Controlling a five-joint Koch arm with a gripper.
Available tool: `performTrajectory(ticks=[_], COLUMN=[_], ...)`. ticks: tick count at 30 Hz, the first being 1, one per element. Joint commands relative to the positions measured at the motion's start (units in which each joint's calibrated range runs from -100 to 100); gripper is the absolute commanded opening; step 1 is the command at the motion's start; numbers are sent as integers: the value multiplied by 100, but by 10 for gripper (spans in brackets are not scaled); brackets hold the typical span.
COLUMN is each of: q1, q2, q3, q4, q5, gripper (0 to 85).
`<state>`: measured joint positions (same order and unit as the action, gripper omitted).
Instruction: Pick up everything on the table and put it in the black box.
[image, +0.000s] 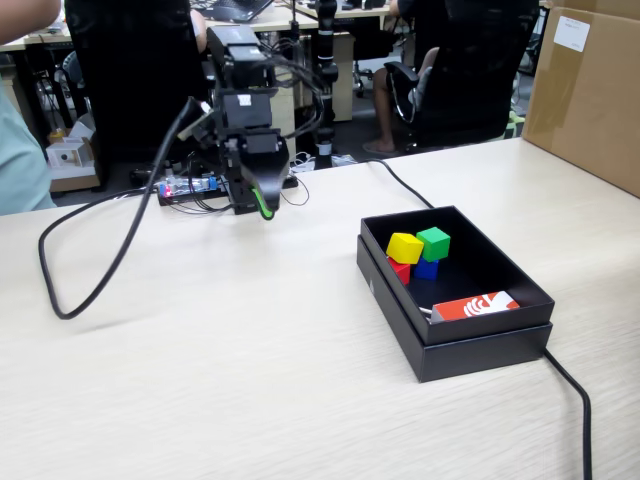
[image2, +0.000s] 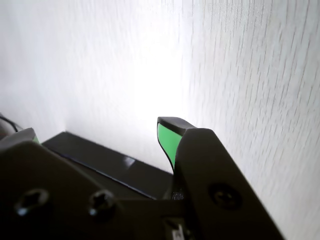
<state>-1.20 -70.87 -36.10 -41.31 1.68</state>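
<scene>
Altogether four cubes (image: 417, 250) inside the black box (image: 470, 345).

Matt surfaces, pale wood grain

The desk (image: 250, 350) shows light wood grain; the box (image: 480, 345) looks like matt black card, the fingers (image2: 170, 137) smooth black plastic with green facing.

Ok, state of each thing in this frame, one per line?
Black box: open, on the table.
Yellow cube: in box, on top of others.
Green cube: in box, on top.
Red cube: in box, underneath.
Blue cube: in box, underneath.
End effector: empty, raised, left of the box.
</scene>
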Motion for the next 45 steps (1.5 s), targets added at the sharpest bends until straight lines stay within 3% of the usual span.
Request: performTrajectory(ticks=[1, 10, 18, 29, 45], q1=[59, 127, 166, 444, 400], q2=[-985, -2224, -2706, -2798, -2775], q3=[-542, -3271, -4966, -6036, -6082], q4=[1111, 3133, 4463, 4619, 4325], q5=[0, -24, -239, -230, -239], gripper=[480, 483, 483, 480, 480])
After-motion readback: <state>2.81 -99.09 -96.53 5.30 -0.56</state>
